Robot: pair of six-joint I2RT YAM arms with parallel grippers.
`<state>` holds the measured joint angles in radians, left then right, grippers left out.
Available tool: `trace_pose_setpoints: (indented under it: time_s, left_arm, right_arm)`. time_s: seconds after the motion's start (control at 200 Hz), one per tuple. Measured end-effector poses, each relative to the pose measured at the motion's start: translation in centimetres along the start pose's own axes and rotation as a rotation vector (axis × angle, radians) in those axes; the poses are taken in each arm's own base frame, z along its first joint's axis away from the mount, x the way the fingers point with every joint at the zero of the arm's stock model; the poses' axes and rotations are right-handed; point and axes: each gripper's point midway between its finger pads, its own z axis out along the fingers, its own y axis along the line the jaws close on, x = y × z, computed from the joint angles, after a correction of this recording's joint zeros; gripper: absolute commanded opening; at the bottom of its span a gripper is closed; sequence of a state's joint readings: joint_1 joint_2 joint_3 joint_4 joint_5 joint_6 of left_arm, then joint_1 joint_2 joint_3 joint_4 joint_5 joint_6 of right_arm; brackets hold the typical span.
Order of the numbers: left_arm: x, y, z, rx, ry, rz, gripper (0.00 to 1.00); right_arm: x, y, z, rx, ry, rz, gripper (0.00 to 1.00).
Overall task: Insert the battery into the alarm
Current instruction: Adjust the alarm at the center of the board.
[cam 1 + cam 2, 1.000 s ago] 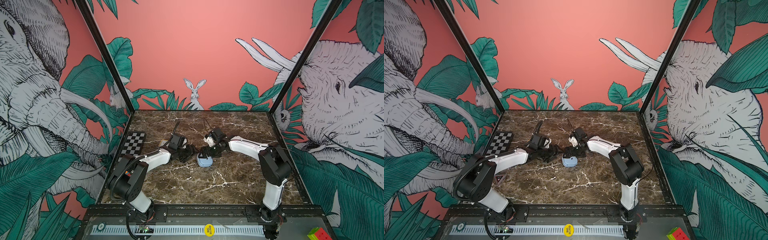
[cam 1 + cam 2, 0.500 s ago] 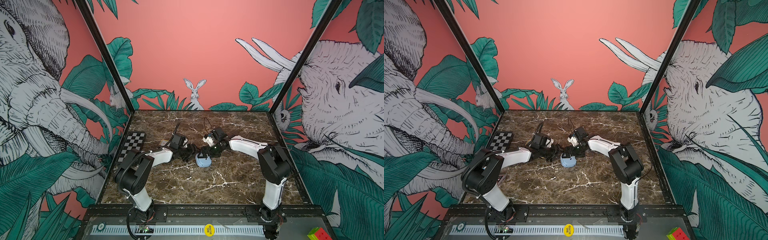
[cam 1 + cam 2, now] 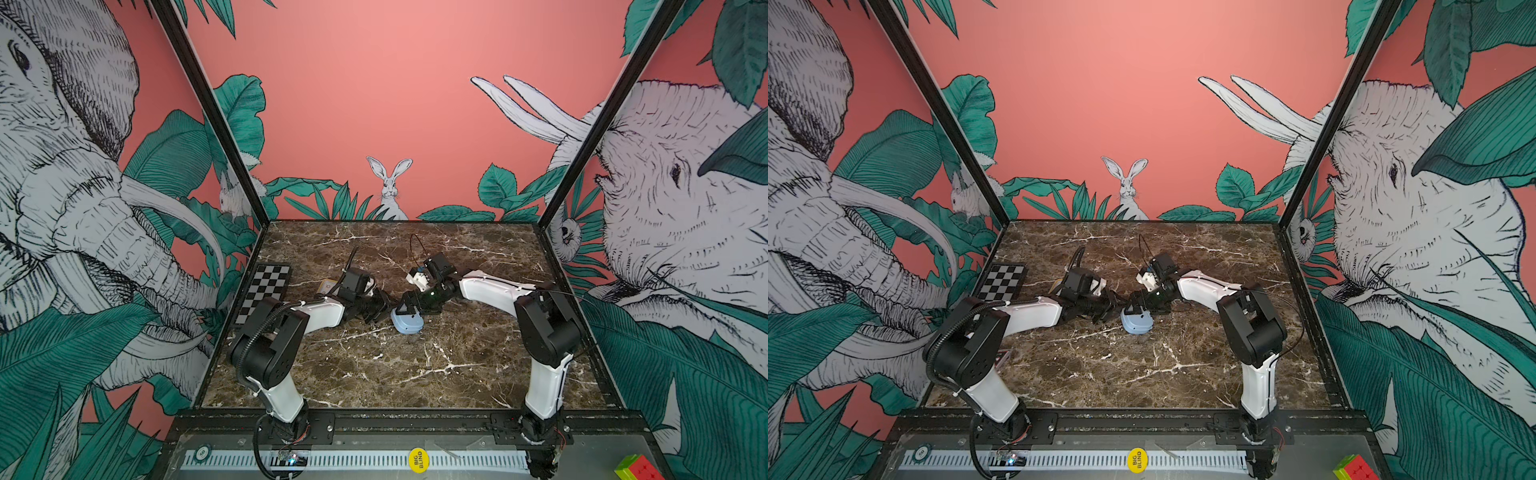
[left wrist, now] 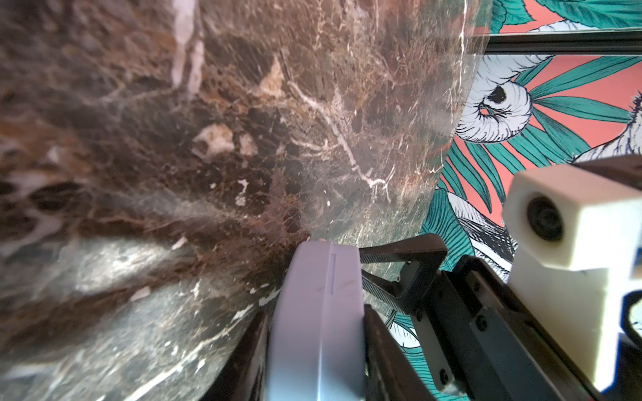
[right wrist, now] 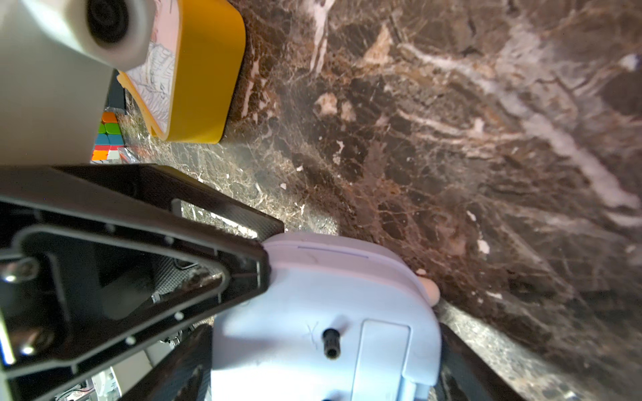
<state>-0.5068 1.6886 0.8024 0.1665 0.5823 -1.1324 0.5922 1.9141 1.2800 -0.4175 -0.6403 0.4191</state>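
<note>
The alarm is a pale blue clock at the middle of the marble table, standing on edge between both grippers. My left gripper reaches in from the left, its fingers pressed against the alarm's thin front and back faces. My right gripper comes from the right and spans the alarm's width, one finger on each side. The alarm's back shows a black knob and a shut compartment lid. The battery is out of view.
A checkerboard card lies at the table's left edge. A yellow tray sits behind the left arm, with a coloured cube beyond it. Another coloured cube rests outside the front rail at the right.
My left gripper has slid right to the alarm and its fingers have narrowed onto it. The right gripper has kept its hold, and the alarm has shifted slightly to the left.
</note>
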Motion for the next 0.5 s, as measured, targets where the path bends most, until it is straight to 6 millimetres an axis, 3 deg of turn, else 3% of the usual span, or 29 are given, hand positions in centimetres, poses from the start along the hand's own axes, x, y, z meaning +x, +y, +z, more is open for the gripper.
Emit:
trace_pose_setpoints:
  time_s: [0.265, 0.5]
  left_arm:
    - [-0.05, -0.03, 0.0, 0.002, -0.003, 0.001, 0.27]
    - [-0.14, -0.16, -0.01, 0.006, -0.007, -0.001, 0.26]
  right_arm:
    - [-0.12, -0.04, -0.04, -0.007, -0.002, 0.002, 0.82]
    - [-0.36, -0.26, -0.04, -0.015, -0.031, -0.004, 0.98]
